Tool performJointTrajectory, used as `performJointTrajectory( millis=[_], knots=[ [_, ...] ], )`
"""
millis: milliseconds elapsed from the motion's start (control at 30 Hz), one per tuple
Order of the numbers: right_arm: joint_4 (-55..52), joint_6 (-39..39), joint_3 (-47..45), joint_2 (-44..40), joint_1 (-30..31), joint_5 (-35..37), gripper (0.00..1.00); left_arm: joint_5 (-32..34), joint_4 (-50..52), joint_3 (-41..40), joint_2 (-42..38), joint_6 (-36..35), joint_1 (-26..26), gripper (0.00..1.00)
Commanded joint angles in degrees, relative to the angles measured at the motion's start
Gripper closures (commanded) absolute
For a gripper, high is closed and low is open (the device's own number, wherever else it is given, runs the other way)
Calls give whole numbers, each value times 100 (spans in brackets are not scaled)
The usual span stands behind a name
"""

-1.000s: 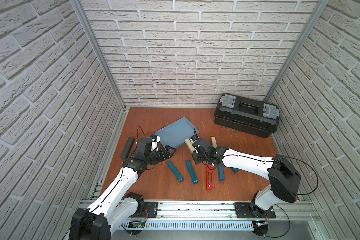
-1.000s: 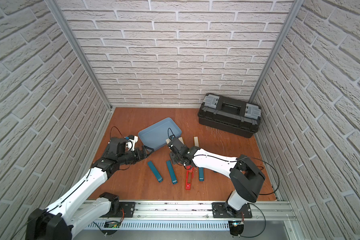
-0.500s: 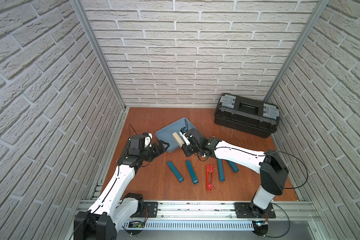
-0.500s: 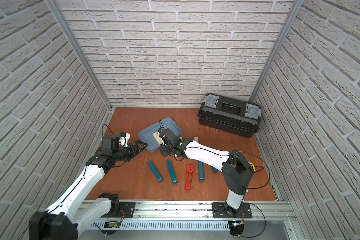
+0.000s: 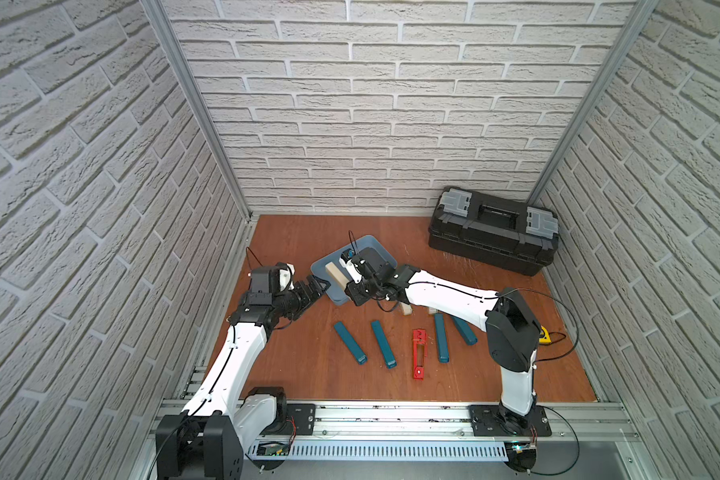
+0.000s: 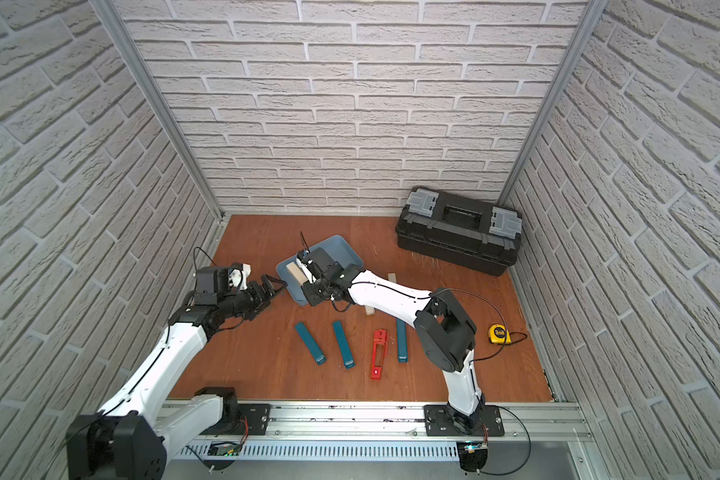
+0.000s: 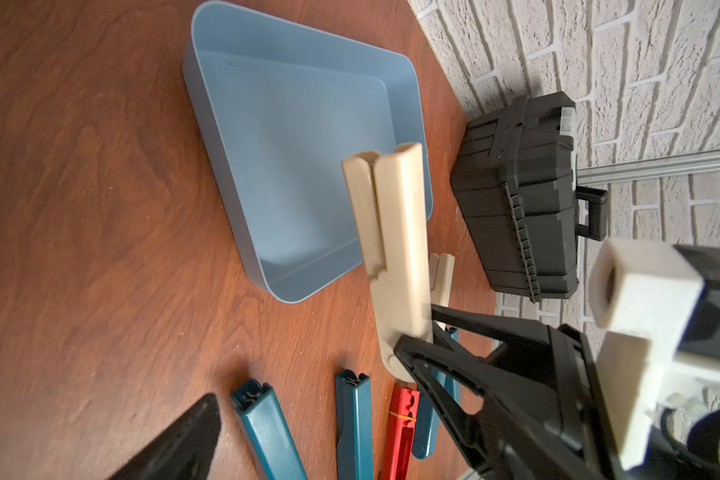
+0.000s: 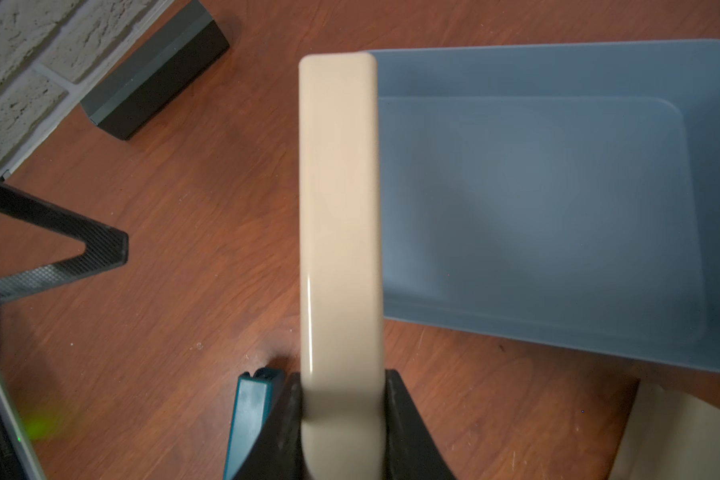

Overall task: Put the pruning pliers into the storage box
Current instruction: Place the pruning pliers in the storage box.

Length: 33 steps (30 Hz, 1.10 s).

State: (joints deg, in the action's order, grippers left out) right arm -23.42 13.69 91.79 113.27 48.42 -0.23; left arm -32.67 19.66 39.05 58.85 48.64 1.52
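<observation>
– While the right gripper (image 5: pixel 345 285) is clenched on one end of a beige pruning pliers (image 5: pixel 335 274), where does that piece sit in a top view?
– Raised over the corner of the light blue storage box (image 5: pixel 382 250) that faces the table's (image 5: pixel 292 374) left edge. The left gripper (image 5: pixel 320 286) hovers near that corner, jaws spread wide, gripping nothing. Four teal pruning pliers (image 5: pixel 350 343) and the red slotted pliers (image 5: pixel 418 353) lie in a row toward the front edge. A black toolbox (image 5: pixel 491 245) stands in the back right corner, and a yellow tape measure (image 6: pixel 497 333) lies near the right edge.
– And from the left wrist?
– The beige piece slants up in front of the box's rim, pinched near its pivot between two black fingers (image 7: pixel 420 365). A second beige pliers (image 7: pixel 443 274) lies on the wood behind it.
– From the right wrist?
– The held piece runs alongside one wall of the box, its free end over the corner; whether it touches the rim I cannot tell. A dark grey bar (image 8: pixel 154 79) lies at the foot of the brick wall (image 8: pixel 17 62)
</observation>
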Motion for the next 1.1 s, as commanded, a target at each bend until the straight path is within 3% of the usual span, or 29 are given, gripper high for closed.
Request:
performJointTrajectory(
  millis=[0, 1067],
  knots=[
    [67, -181, 337, 256, -27, -139, 97, -99, -222, 114, 52, -91, -108, 2],
    [323, 9, 2026, 2201, -389, -536, 97, -170, -692, 155, 517, -79, -430, 2]
  ],
)
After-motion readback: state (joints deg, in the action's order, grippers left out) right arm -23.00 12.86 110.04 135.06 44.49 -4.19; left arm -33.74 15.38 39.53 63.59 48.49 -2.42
